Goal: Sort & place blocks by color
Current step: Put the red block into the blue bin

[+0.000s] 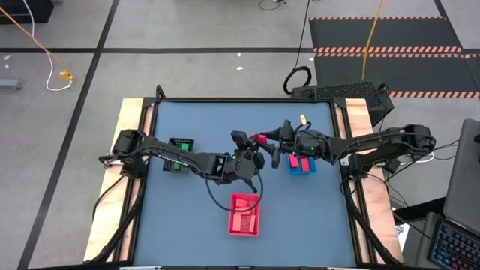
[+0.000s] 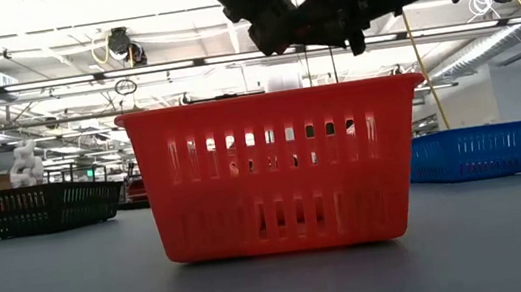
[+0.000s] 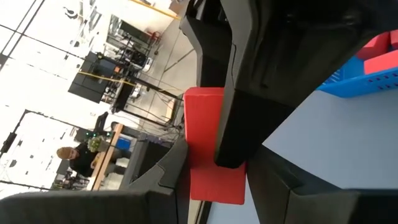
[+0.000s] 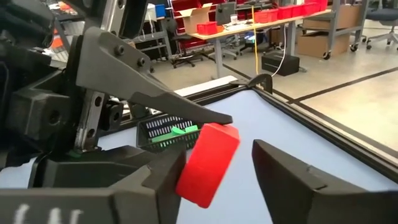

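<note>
A magenta-red block is up in the air over the middle of the table, between my two grippers. My left gripper comes from the table's left and is shut on it. My right gripper comes from the right and is open, with its fingers on either side of the block. Both grippers hang high above the table. Green blocks lie in the black tray, and red blocks lie in the blue tray. My left gripper pinches the block between its two fingers, lifted clear of the table. One finger lies on the block's upper end; the block hides the other. In the left wrist view the block's lower end sits between the fingers. My right gripper has one finger close against the block's side. I cannot tell whether it touches. The other finger stands clear of the block.
The red tray sits near the table's near edge, with salmon pieces inside. The black tray is at the left and the blue tray at the right. A person sits in the room beyond the table.
</note>
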